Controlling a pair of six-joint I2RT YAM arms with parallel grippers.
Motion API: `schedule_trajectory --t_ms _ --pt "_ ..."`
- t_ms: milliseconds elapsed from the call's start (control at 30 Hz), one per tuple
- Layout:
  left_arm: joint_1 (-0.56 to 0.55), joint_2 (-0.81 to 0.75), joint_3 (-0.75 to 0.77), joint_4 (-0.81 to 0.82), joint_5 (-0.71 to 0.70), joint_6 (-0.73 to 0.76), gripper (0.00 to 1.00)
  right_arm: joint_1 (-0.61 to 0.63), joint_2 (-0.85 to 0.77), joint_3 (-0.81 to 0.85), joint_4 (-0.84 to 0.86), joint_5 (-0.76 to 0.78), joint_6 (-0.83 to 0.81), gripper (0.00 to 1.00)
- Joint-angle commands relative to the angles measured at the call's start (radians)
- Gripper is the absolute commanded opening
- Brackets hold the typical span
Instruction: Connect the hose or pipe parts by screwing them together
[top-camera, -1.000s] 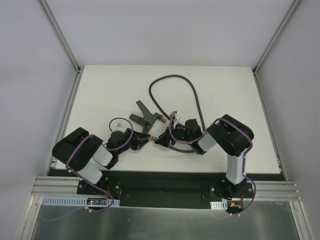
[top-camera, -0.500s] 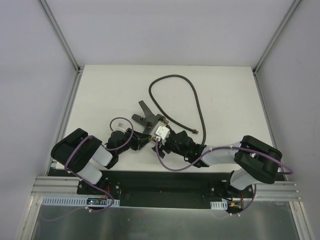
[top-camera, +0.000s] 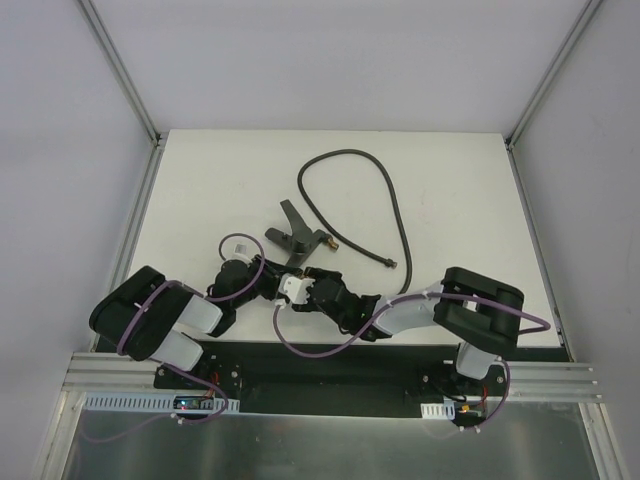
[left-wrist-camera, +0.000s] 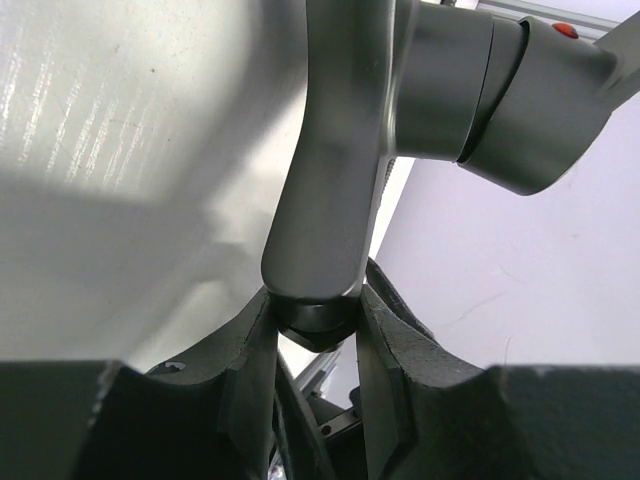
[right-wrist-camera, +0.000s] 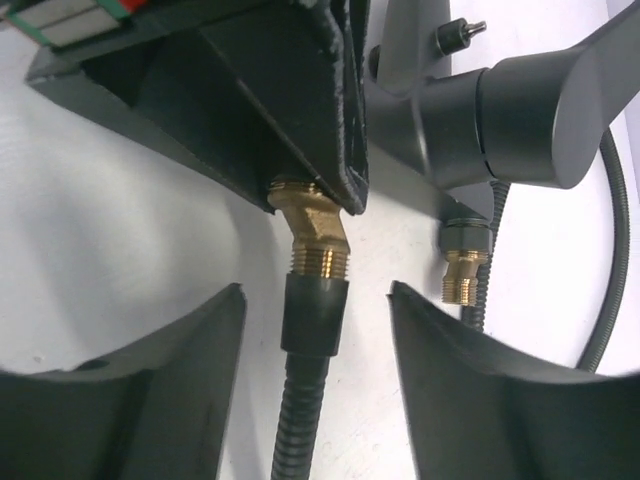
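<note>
The dark-grey hose (top-camera: 342, 153) loops over the far table, one brass end (top-camera: 392, 265) lying loose. In the right wrist view its black collar (right-wrist-camera: 315, 310) sits on a brass threaded tip (right-wrist-camera: 318, 238) of the grey forked fitting (right-wrist-camera: 500, 110). The fitting's second brass tip (right-wrist-camera: 460, 277) is bare. My right gripper (right-wrist-camera: 315, 290) is open, with a jaw on each side of the collar and a gap to both. My left gripper (left-wrist-camera: 315, 320) is shut on a leg of the fitting (left-wrist-camera: 335, 150). From above, the left gripper (top-camera: 272, 277) and right gripper (top-camera: 300, 283) meet just below the fitting (top-camera: 290, 236).
A purple cable (top-camera: 300, 345) sags from the right arm near the table's front edge. Metal frame rails (top-camera: 125, 235) run along the table's sides. The right arm's elbow (top-camera: 480, 305) juts over the near right.
My right gripper has turned almost in place, next to the left gripper. Its elbow swung out to the right and partly back. The left gripper has kept its hold on the fitting.
</note>
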Motion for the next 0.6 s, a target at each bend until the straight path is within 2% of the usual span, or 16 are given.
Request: schedule_trajectory --t_ms 0,33,167,233,367,467,500,567 --pt "-0.011 -0.073 0.031 0.044 0.019 0.025 0.0 0.002 0.009 0.058 0.004 0.074 -0.035 0.52" --pt "-0.011 -0.079 0.028 0.038 0.019 0.023 0.0 0.002 0.012 0.061 0.003 0.069 -0.025 0.37" --pt "-0.011 -0.102 0.016 0.019 0.007 0.025 0.0 -0.008 0.028 0.086 -0.007 0.04 0.017 0.14" --pt "-0.011 -0.119 0.013 -0.002 -0.001 0.029 0.0 -0.033 0.028 0.087 -0.011 -0.033 0.046 0.01" --pt "-0.011 -0.13 0.0 -0.011 -0.001 0.048 0.0 -0.111 0.015 0.08 0.022 -0.222 0.208 0.01" --pt "-0.014 -0.118 -0.013 0.021 0.002 0.071 0.0 -0.207 0.003 0.061 0.11 -0.482 0.375 0.01" --pt "-0.014 -0.115 -0.018 0.03 -0.002 0.072 0.0 -0.233 0.011 0.058 0.136 -0.629 0.421 0.01" --pt "-0.017 -0.113 -0.027 0.047 -0.012 0.084 0.0 -0.318 0.032 0.052 0.249 -0.759 0.532 0.01"
